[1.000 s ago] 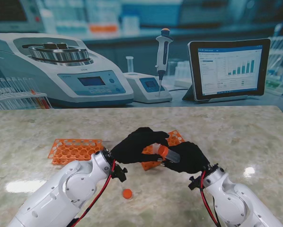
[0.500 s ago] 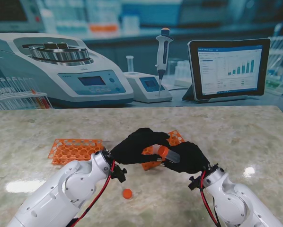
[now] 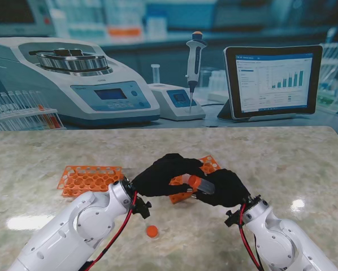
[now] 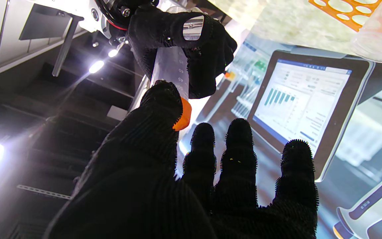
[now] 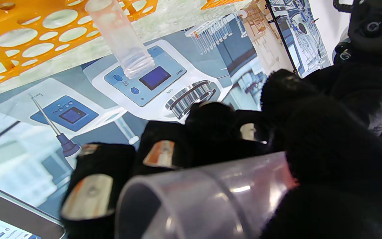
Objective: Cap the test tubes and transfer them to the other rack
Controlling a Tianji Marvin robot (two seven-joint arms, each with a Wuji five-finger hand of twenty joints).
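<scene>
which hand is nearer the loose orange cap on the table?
Left. The left hand hangs just beyond the loose orange cap; the right hand is farther off to the right.

- Two orange racks: one on the left (image 3: 90, 179), one (image 3: 209, 166) behind the hands.
- Two clear test tubes: one held (image 3: 204, 186), one standing in a rack (image 5: 121, 39).
- Two orange caps: one on the held tube (image 3: 194, 181), one loose on the table (image 3: 152, 231).

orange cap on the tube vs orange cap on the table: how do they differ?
The cap on the tube sits on the tube's end, the tube held by the right hand, raised off the table; the loose cap lies flat on the table, untouched, nearer to me. The first is partly hidden by fingers; the second shows fully. Both are orange.
</scene>
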